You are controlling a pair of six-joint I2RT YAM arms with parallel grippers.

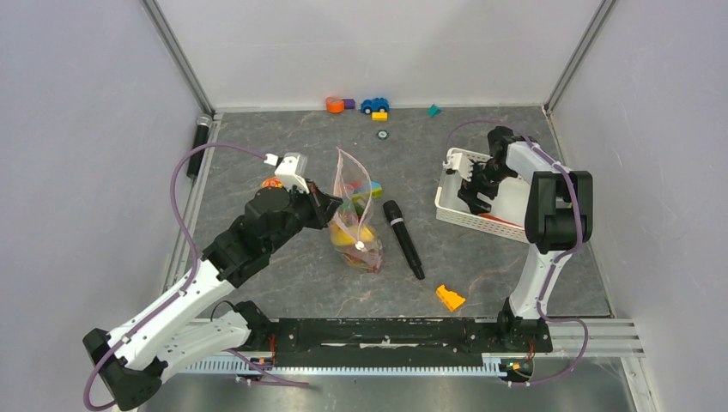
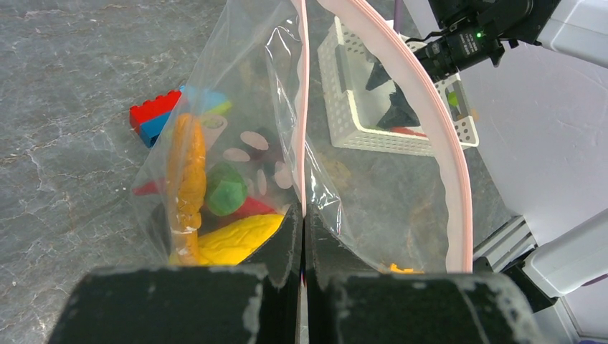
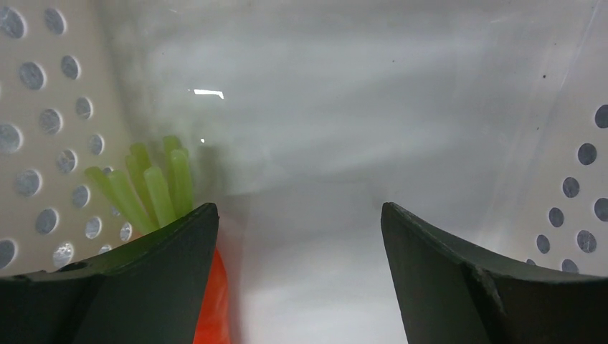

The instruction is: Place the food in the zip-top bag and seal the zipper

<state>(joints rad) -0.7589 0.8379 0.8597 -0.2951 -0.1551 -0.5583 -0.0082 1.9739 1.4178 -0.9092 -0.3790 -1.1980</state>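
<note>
The clear zip-top bag (image 1: 356,225) stands mid-table with its mouth up and open. My left gripper (image 1: 330,206) is shut on one side of the bag's mouth edge (image 2: 301,143). The pink zipper (image 2: 453,165) curves open on the right. Inside the bag lie a yellow piece (image 2: 236,240), a green piece (image 2: 226,188), a red piece (image 2: 252,208) and a long orange piece (image 2: 188,161). My right gripper (image 1: 474,190) is open inside the white basket (image 1: 481,221). In the right wrist view its jaws (image 3: 300,215) stand wide, with an orange carrot (image 3: 211,301) and its green top (image 3: 154,183) beside the left finger.
A black microphone (image 1: 403,239) lies right of the bag. An orange wedge block (image 1: 450,297) lies near the front. Coloured bricks (image 2: 154,115) sit behind the bag. More bricks and a toy car (image 1: 374,105) line the back wall. A small orange-red thing (image 1: 271,182) sits by my left wrist.
</note>
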